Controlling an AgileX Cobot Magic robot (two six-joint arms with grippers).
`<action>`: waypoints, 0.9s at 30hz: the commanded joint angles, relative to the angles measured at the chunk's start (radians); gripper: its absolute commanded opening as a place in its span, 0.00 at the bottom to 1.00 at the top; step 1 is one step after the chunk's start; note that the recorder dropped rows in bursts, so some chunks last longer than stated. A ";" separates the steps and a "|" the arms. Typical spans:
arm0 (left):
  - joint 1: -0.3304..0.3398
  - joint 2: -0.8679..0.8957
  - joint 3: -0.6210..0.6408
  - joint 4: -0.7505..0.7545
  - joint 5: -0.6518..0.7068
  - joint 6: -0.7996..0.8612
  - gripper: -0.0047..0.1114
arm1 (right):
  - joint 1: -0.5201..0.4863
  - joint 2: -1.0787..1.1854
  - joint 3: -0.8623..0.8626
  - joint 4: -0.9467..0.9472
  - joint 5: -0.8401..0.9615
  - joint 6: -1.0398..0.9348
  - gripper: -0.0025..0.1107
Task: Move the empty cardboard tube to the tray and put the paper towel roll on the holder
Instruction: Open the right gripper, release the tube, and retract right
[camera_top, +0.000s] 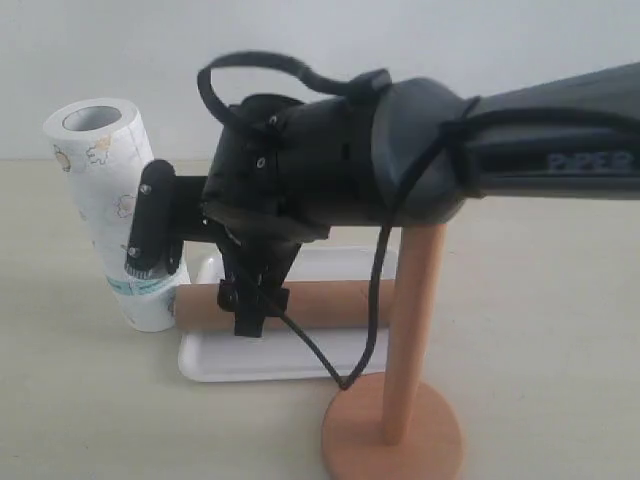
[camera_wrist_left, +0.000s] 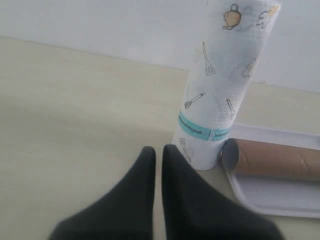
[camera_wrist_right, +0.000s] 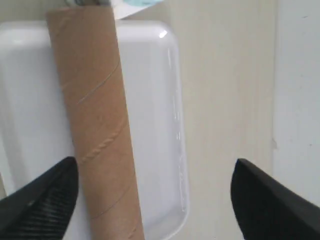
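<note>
The brown cardboard tube (camera_top: 320, 303) (camera_wrist_left: 275, 160) (camera_wrist_right: 95, 110) lies lengthwise in the white tray (camera_top: 230, 365) (camera_wrist_left: 270, 197) (camera_wrist_right: 155, 100), one end at the rim beside the roll. The paper towel roll (camera_top: 105, 190) (camera_wrist_left: 225, 85) stands upright on the table, touching that end of the tray. The wooden holder (camera_top: 415, 330) stands at the front right, its post bare. My right gripper (camera_top: 150, 240) (camera_wrist_right: 155, 162) hangs open over the tray, holding nothing, one finger close beside the tube. My left gripper (camera_wrist_left: 158, 149) is shut and empty, well above the table just short of the roll's foot.
The right arm (camera_top: 450, 150) reaches across the middle, hiding the top of the holder's post. Its black cable (camera_top: 375, 300) loops down past the post to the holder's base. Pale table (camera_top: 80, 400) lies left of the roll, and a white wall stands behind.
</note>
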 joint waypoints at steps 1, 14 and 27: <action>0.002 -0.003 0.002 0.001 -0.001 -0.008 0.08 | 0.054 -0.131 -0.003 0.002 0.058 0.054 0.41; 0.002 -0.003 0.002 0.001 -0.001 -0.008 0.08 | 0.065 -0.700 -0.001 0.178 0.312 0.257 0.02; 0.002 -0.003 0.002 0.001 -0.001 -0.008 0.08 | 0.065 -1.003 0.362 0.225 0.244 0.625 0.02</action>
